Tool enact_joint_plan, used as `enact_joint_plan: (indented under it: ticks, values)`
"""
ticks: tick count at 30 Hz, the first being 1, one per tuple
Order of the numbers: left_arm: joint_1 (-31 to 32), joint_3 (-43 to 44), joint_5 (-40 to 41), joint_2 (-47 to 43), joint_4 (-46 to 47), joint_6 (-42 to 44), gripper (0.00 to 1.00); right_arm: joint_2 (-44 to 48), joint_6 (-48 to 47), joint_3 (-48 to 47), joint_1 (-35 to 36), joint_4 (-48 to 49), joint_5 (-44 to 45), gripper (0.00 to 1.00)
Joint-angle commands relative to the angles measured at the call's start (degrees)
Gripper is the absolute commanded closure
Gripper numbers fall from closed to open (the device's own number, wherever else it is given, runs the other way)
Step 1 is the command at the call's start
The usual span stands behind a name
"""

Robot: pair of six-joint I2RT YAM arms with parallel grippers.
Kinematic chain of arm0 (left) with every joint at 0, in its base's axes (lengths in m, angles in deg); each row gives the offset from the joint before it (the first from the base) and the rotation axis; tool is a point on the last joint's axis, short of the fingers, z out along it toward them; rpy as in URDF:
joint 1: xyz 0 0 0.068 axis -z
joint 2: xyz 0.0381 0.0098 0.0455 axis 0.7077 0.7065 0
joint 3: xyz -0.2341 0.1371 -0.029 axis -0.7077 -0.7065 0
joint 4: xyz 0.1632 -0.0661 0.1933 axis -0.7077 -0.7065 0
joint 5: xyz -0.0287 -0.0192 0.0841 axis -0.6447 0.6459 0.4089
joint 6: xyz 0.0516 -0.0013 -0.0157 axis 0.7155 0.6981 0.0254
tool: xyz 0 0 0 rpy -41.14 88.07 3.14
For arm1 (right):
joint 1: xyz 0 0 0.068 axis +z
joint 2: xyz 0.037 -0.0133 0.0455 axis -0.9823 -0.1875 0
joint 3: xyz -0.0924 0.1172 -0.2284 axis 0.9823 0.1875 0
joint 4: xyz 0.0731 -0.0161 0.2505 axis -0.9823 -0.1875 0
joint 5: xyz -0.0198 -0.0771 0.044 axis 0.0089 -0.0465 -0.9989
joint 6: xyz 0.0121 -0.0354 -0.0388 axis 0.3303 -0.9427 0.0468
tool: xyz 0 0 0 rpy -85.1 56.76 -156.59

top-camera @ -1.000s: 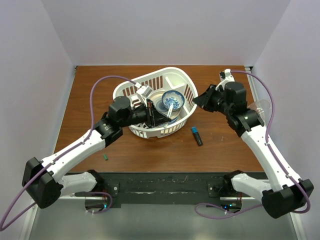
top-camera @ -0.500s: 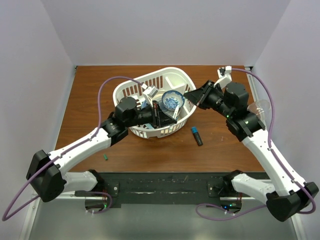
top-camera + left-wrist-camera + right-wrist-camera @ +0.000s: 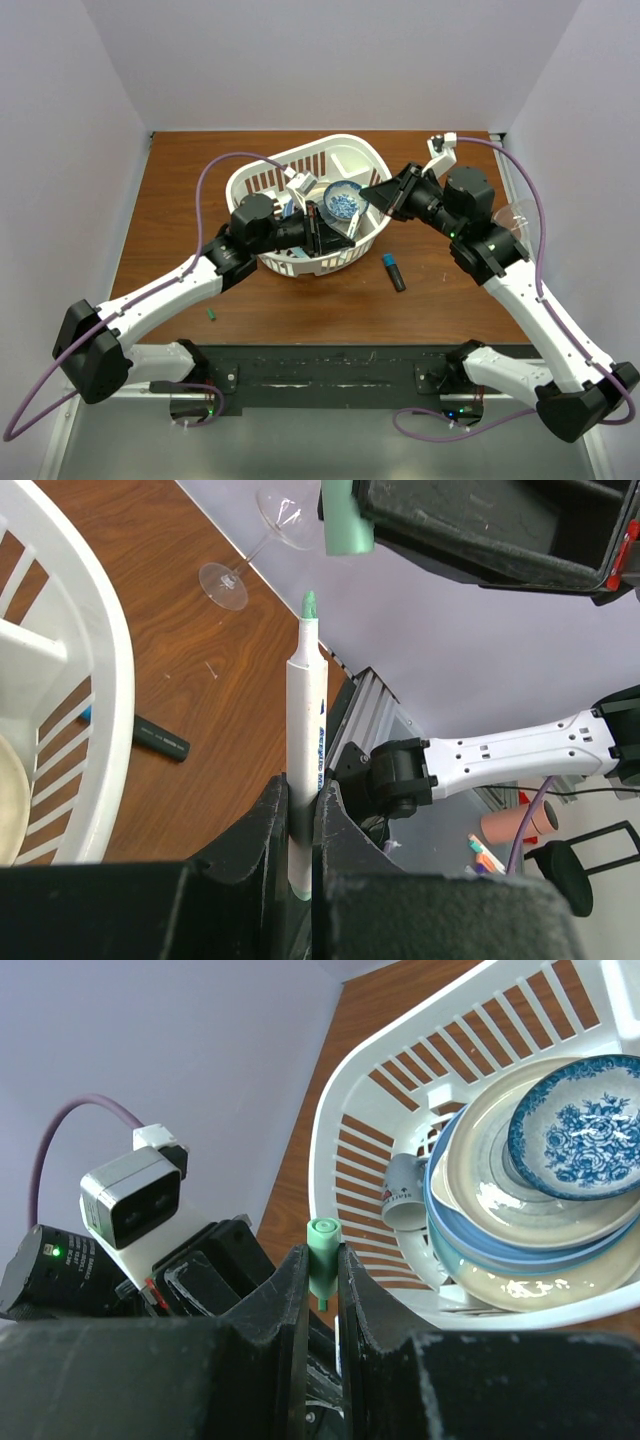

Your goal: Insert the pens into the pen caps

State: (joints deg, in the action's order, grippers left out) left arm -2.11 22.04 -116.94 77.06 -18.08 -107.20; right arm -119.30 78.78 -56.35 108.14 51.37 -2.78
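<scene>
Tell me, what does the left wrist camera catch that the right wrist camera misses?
Left wrist only: a white pen pinched in the left hand, a wine glass and a black marker on the table. Right wrist only: a blue-patterned bowl and a mug. Both: the white basket and the green cap held by the right hand.

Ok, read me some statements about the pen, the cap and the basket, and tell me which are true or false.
1. The left jaws hold a white pen with a green tip. True.
2. The right jaws are empty. False: they grip a pale green cap.
3. The black marker lies inside the basket. False: it lies on the table beside it.
4. A blue-patterned bowl tops the plates in the basket. True.
</scene>
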Motion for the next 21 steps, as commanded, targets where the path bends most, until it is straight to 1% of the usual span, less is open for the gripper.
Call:
enact_joint_plan:
  ticks: [1,12,21]
  values:
    - [0.30,3.12,-0.56,-1.06,2.97,0.51,1.00,1.85,-0.69,-1.24,0.58,1.12,0.72,1.00]
    - [0.31,4.00,-1.00,-1.59,3.15,0.33,1.00,2.64,-3.24,-0.71,0.85,0.24,1.34,1.00]
    - [0.48,3.56,-1.61,-2.03,4.46,-0.36,1.00,1.94,-4.47,-0.10,0.93,0.15,-0.16,1.00]
